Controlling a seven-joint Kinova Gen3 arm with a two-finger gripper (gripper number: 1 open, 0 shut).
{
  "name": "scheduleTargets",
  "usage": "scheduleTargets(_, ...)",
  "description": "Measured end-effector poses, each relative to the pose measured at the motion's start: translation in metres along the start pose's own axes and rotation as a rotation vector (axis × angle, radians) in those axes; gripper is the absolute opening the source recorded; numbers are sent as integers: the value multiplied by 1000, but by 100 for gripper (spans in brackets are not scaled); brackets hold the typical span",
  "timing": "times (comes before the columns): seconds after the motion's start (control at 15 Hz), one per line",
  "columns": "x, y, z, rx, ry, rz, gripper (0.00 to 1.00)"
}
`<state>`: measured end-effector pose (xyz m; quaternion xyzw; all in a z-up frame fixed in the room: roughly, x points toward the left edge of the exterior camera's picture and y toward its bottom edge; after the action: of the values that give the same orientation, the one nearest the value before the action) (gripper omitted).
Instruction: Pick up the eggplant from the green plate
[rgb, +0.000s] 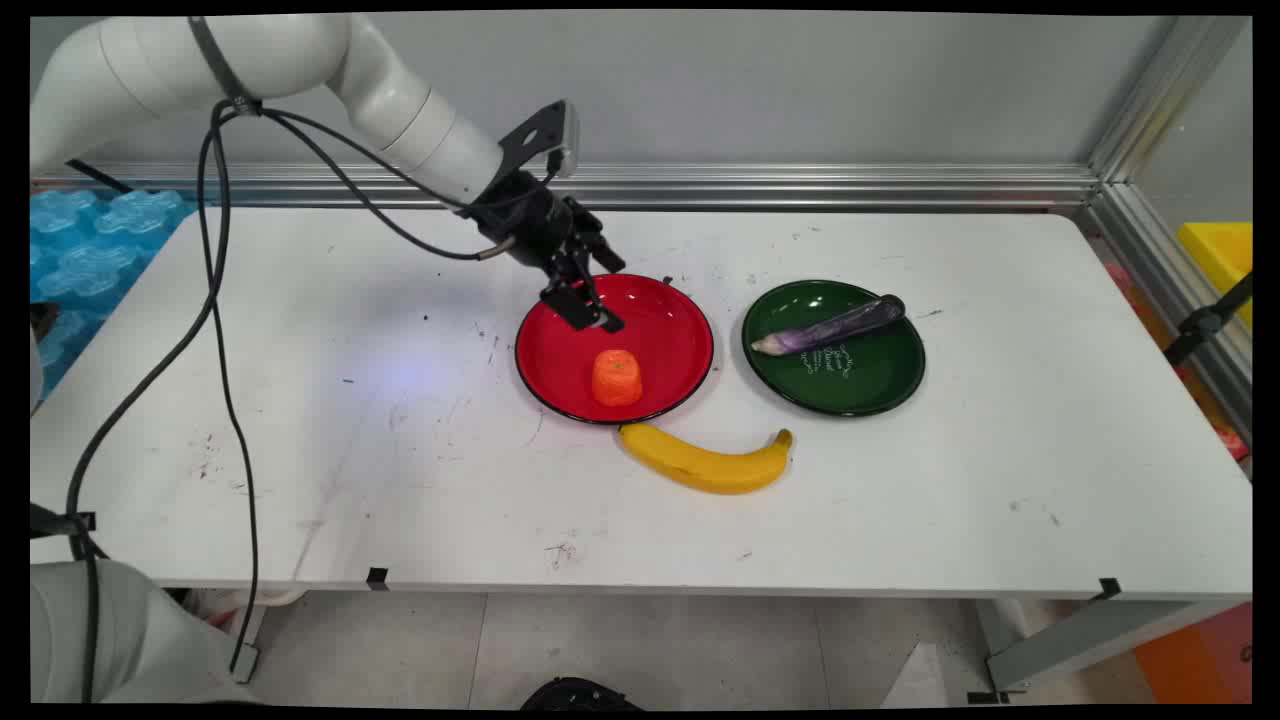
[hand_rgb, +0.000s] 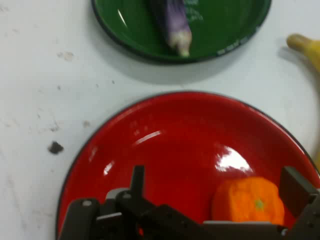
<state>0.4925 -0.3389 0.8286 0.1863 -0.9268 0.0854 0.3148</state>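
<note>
Banana lying on the white bench at the near side, its stem end to the right, its left end just beside the near rim of the red plate. Orange resting in the near part of the red plate, green spot on top. Green plate to the right of the red plate, the two apart; an eggplant lies across its far half, pale end to the left, dark end over the far right rim. Gripper, black, on the white arm entering from the upper left, poised over the far left part of the red plate, apart from the orange. Hand view: fingers spread wide open and holding nothing, the orange between them near the right one, the red plate beneath, the green plate with eggplant beyond, the banana tip at the right edge.
</note>
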Motion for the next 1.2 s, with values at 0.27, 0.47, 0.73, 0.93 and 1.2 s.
scheduleTargets(0.27, 32, -2, 16, 53, 34, 17, 100)
scheduleTargets(0.47, 60, 1, 41, 85, 62, 34, 100)
scheduleTargets(0.73, 97, 6, 83, 110, 107, 47, 100)
scheduleTargets(0.93, 119, 5, 116, 129, 131, 62, 100)
scheduleTargets(1.2, 136, 1, 154, 141, 145, 60, 100)
